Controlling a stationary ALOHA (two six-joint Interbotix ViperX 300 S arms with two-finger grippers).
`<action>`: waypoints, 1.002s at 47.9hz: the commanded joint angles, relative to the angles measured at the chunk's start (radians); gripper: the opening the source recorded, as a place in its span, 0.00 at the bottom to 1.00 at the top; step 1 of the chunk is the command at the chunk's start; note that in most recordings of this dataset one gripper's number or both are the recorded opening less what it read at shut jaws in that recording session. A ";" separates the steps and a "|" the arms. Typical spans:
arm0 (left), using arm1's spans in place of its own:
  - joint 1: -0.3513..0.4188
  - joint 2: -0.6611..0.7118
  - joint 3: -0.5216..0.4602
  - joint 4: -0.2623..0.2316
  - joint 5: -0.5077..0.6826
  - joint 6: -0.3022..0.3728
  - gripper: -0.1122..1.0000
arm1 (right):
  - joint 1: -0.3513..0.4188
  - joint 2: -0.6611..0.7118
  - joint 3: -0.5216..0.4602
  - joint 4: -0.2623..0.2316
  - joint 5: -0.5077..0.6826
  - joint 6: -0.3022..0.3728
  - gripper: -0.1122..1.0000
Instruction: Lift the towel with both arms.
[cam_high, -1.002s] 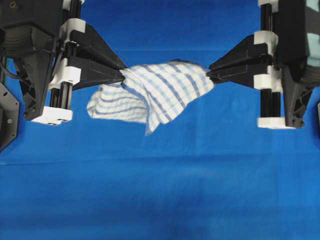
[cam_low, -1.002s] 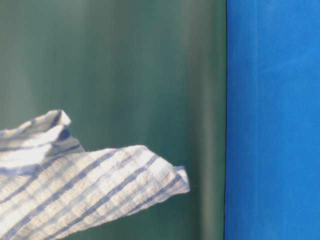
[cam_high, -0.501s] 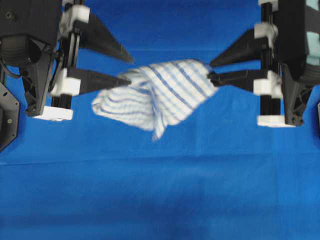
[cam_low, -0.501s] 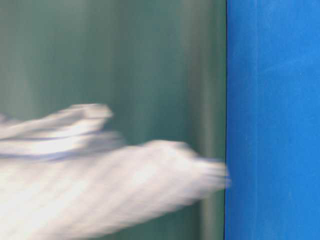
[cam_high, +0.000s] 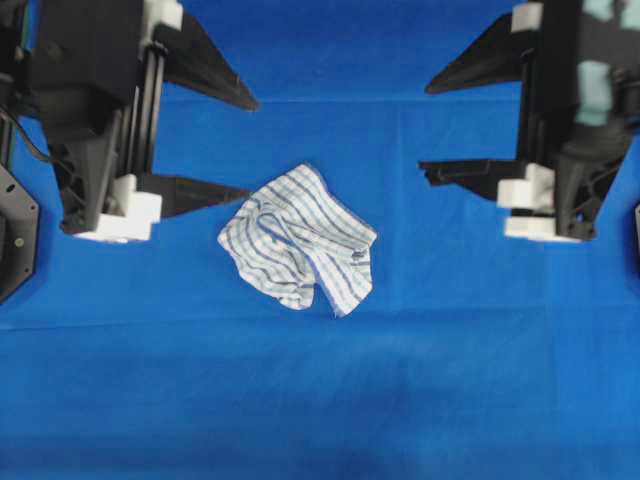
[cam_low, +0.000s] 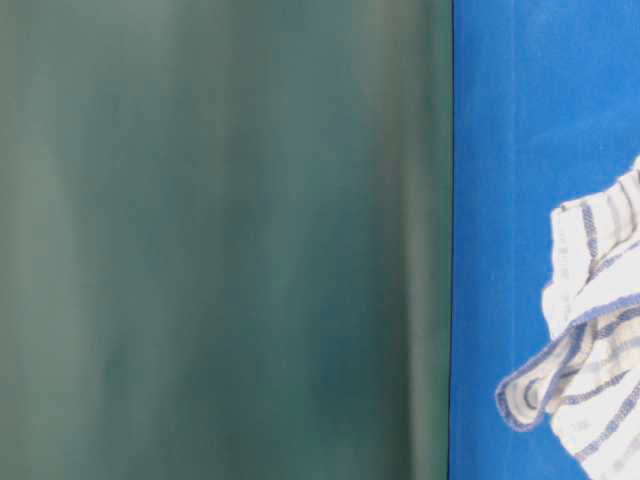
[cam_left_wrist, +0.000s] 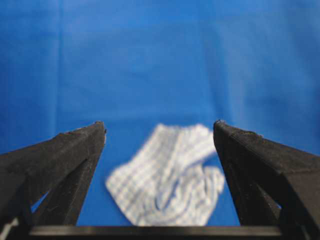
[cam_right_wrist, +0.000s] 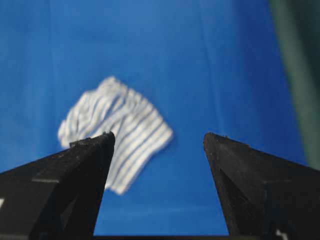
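I'm seeing both pincers gaping wide and gripping nothing: left pincer (cam_high: 245, 145), right pincer (cam_high: 428, 130). The towel (cam_high: 298, 238) is lying crumpled on the blue counter (cam_high: 320, 400) between them, touching neither, so it's needing a fresh grab.

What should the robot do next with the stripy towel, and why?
Probably lower both arms toward the towel. It lies crumpled on the blue cloth, and the left gripper and right gripper hang above it with jaws wide open, holding nothing.
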 joint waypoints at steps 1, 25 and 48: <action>-0.014 -0.009 0.028 -0.003 -0.015 -0.002 0.93 | 0.012 0.005 0.017 0.009 -0.008 0.012 0.72; -0.087 0.081 0.385 -0.005 -0.298 -0.003 0.93 | 0.028 0.123 0.316 0.012 -0.318 0.140 0.72; -0.135 0.311 0.514 -0.005 -0.515 -0.003 0.93 | 0.031 0.419 0.405 0.020 -0.578 0.192 0.72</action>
